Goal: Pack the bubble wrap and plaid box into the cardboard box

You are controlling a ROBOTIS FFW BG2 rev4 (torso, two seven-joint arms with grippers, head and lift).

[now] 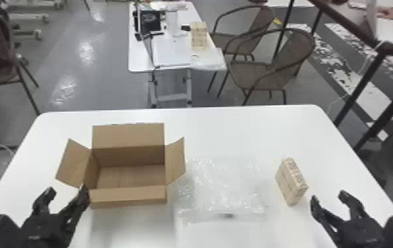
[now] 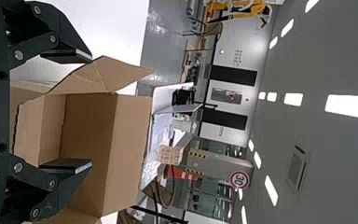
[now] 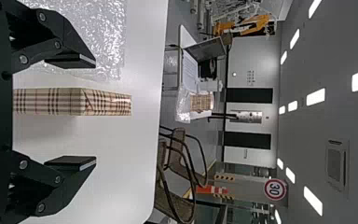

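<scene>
At the lower left of the head view, the left pincer (image 1: 68,189) is being held with its fingers spread, pinching nothing, near the front left corner of the cardboard box (image 1: 128,194). The cardboard box is being presented at left of centre on the white desk (image 1: 238,132), its flaps folded outward and its brown inside bare. The opening step of the packing is apparently being faced: nothing is being gripped, and both items are being left outside the carton. By judgement, the bubble wrap is being called for first as a lining, though the order is not being settled by what is shown.

Just right of the carton, the bubble wrap (image 1: 222,184) is being spread flat in the lower middle of the frame, clear, crinkled and glossy, with light being caught in its bubbles. A loose edge is likely being needed for a grip, and slipping is being risked.

At centre right, the plaid box (image 1: 290,181) is being stood on a narrow side, slightly angled, its pale tan faces being crossed by dark lines. At the lower right, the right pincer (image 1: 328,195) is being held spread and unloaded near it; a pinch across its thin width is probably being favoured later.
</scene>
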